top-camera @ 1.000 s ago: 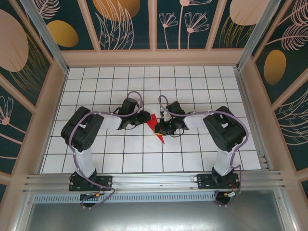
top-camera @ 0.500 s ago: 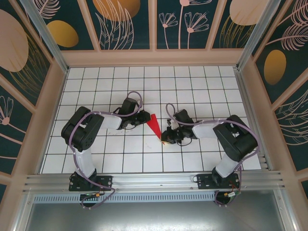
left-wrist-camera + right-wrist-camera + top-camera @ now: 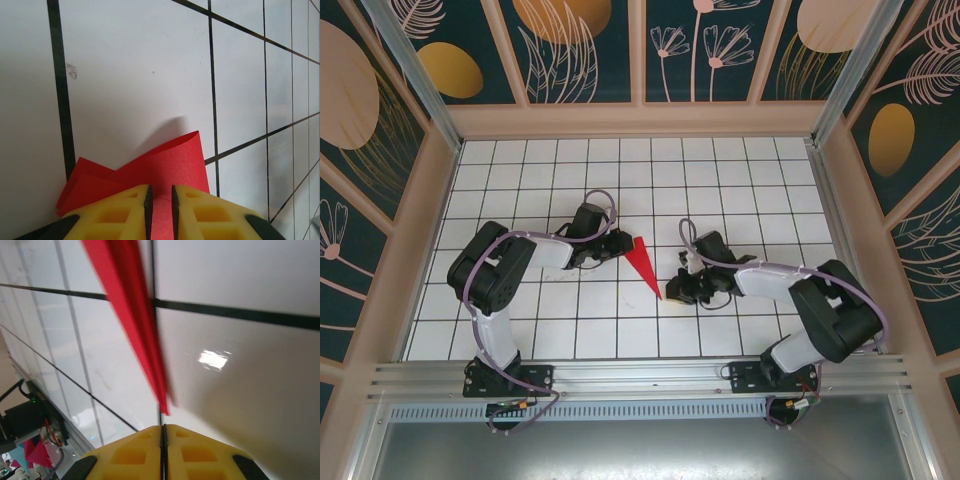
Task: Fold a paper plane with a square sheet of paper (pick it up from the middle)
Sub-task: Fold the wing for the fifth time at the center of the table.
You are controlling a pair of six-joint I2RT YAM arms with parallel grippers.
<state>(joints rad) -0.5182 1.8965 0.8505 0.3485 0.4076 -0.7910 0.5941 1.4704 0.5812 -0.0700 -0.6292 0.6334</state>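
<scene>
The square sheet of paper is folded into a narrow pointed red dart, the paper plane (image 3: pixel 645 265), lying near the table's middle with its tip toward the near edge. My left gripper (image 3: pixel 623 246) is slightly open at its wide far end. In the left wrist view the red paper (image 3: pixel 170 160) runs between the yellow fingers of the left gripper (image 3: pixel 160 187), with layers fanning out ahead. My right gripper (image 3: pixel 670 293) sits just off the pointed tip. In the right wrist view the right gripper (image 3: pixel 163 426) is shut with nothing in it, and the red tip (image 3: pixel 130 305) ends just ahead of it.
The white tiled table (image 3: pixel 520 180) has black grid lines and is walled on the left, back and right by patterned panels. An aluminium rail (image 3: pixel 640 375) carrying both arm bases runs along the near edge. Open tiles lie on all sides of the paper.
My right gripper has slid down the red paper toward the near right and come off its tip, so the whole dart now shows. The left gripper has stayed put.
</scene>
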